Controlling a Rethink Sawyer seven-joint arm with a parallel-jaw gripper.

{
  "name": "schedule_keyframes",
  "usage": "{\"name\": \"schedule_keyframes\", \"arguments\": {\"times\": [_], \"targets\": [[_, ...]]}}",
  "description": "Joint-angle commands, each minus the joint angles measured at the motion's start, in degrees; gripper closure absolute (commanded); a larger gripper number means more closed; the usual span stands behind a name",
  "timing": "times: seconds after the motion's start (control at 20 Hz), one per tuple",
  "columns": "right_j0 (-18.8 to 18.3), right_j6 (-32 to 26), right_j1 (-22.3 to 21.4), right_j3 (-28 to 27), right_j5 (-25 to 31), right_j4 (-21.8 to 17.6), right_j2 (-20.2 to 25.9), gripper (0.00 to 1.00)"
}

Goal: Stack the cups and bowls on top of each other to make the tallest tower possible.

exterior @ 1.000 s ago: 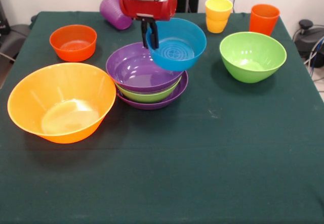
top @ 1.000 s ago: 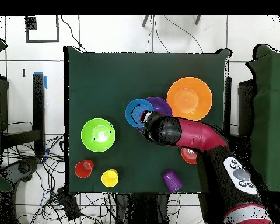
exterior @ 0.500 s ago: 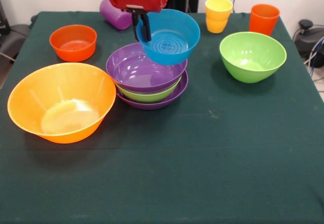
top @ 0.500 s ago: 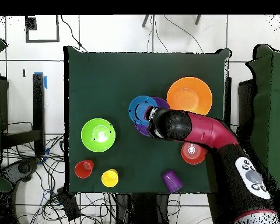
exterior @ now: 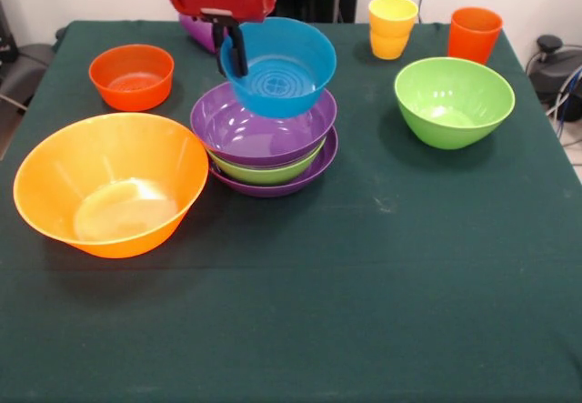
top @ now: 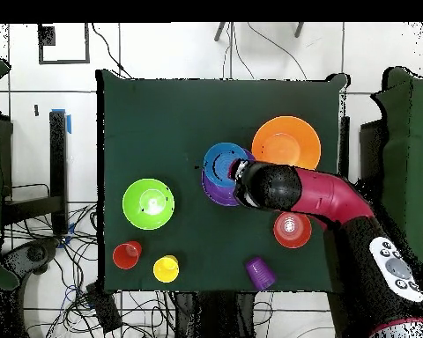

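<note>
My gripper (exterior: 233, 57) is shut on the rim of the small blue bowl (exterior: 280, 68) and holds it tilted just above the tower (exterior: 264, 144), a pile of a purple bowl, a green bowl and a purple bowl. In the overhead view the blue bowl (top: 224, 163) lies over the pile (top: 217, 188) beside my gripper (top: 240, 172). The big yellow-orange bowl (exterior: 111, 183) stands left of the pile, the small red-orange bowl (exterior: 132, 75) behind it. A loose green bowl (exterior: 453, 100) stands at right. The yellow cups (exterior: 392, 25) and orange-red cup (exterior: 474, 33) stand at the back right. The purple cup (top: 260, 272) lies on its side.
The table's green cloth (exterior: 364, 312) stretches bare toward the front edge. Cables lie on the floor (top: 48, 255) beside the table.
My gripper has carried the blue bowl leftward in the front view, from beside the pile's right rim to over its middle.
</note>
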Motion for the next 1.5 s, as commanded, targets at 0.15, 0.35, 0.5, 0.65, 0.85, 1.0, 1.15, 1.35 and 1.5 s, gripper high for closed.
{"name": "schedule_keyframes", "arguments": {"times": [0.15, 0.35, 0.5, 0.65, 0.85, 1.0, 1.15, 1.35, 1.5], "targets": [[-1.77, -11.99, 6.56, -3.82, 0.11, -8.88, 4.46, 1.0], [-2.68, -11.03, 8.19, -3.5, -1.68, -11.03, 4.89, 1.0], [-2.78, -9.55, 8.45, -2.83, -2.46, -11.98, 5.03, 1.0], [-2.81, -8.22, 8.53, -2.48, -2.83, -12.69, 5.37, 1.0], [-2.95, -7.45, 9.25, -2.55, -3.4, -13.52, 5.65, 1.0], [-3.01, -6.54, 9.73, -2.25, -4.22, -14.11, 5.65, 1.0], [-3.06, -6.18, 9.69, -2.2, -4.15, -14.3, 5.88, 1.0], [-3.15, -6.05, 9.65, -2.38, -3.87, -14.46, 6.17, 1.0], [-3.26, -6.11, 9.6, -2.44, -3.77, -14.46, 6.3, 1.0]]}}
